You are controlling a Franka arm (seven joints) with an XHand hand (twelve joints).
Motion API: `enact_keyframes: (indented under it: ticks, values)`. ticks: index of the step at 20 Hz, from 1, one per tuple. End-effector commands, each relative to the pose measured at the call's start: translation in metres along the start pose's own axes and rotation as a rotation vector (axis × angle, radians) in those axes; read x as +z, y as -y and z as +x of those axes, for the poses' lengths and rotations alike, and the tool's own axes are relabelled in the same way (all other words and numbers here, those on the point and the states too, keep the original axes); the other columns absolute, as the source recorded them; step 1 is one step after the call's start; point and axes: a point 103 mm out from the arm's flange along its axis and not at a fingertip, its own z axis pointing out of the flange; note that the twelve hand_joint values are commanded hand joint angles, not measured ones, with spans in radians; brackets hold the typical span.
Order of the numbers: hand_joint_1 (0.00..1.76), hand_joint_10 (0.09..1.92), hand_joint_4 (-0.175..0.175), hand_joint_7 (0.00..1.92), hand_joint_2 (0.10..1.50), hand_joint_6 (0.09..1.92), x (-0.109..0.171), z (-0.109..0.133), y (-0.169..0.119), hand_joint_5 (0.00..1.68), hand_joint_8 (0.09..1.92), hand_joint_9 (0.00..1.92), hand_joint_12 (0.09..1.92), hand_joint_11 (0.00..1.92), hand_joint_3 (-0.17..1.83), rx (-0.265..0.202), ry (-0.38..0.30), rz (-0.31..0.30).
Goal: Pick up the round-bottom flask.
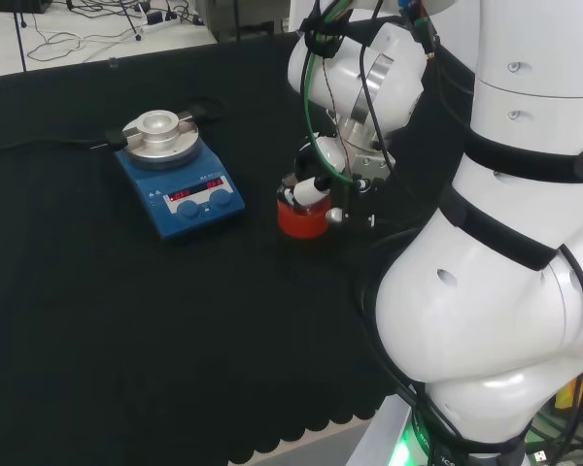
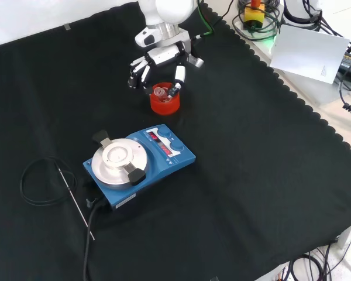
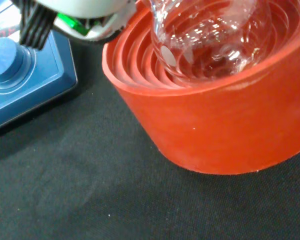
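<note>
The round-bottom flask of clear glass sits in a red ribbed ring stand on the black cloth. My hand hangs just above it, coming in from the top of the front view. Its fingers point down to the left of the stand, apart from the glass, while the thumb reaches down close by the flask's neck on the right. In the wrist view the flask's bulb rests inside the stand, with part of my hand beside the rim. In the head view my hand hangs just above the stand.
A blue hotplate stirrer with a round metal top stands in front of the stand in the front view, left of it in the head view. A thin metal probe and a looped black cable lie beside the stirrer.
</note>
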Motion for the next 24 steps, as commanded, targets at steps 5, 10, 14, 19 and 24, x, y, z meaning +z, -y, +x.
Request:
enact_keyframes:
  ticks: [5, 10, 14, 19, 24]
  values:
    - [0.82, 0.71, -0.087, 0.19, 0.64, 0.87, 0.0006, 0.0037, -0.0033, 0.78, 0.69, 0.38, 1.41, 0.0, 0.55, -0.002, -0.003, 0.003]
    - [0.82, 0.71, -0.088, 0.19, 0.64, 0.87, 0.002, 0.0013, -0.003, 0.78, 0.69, 0.39, 1.41, 0.0, 0.55, 0.007, 0.003, 0.009]
    - [0.83, 0.7, -0.089, 0.2, 0.65, 0.86, 0.0028, 0.0008, -0.0024, 0.84, 0.69, 0.4, 1.42, 0.0, 0.55, 0.01, 0.015, 0.003]
    - [0.95, 0.68, 0.004, 0.25, 0.73, 0.8, 0.0022, 0.0045, -0.0027, 1.05, 0.69, 0.46, 1.43, 0.03, 0.51, 0.001, 0.027, -0.019]
    - [1.1, 0.63, 0.171, 0.32, 0.73, 0.75, 0.0014, 0.0056, -0.0025, 1.21, 0.66, 0.54, 1.41, 0.1, 0.57, 0.009, 0.026, -0.025]
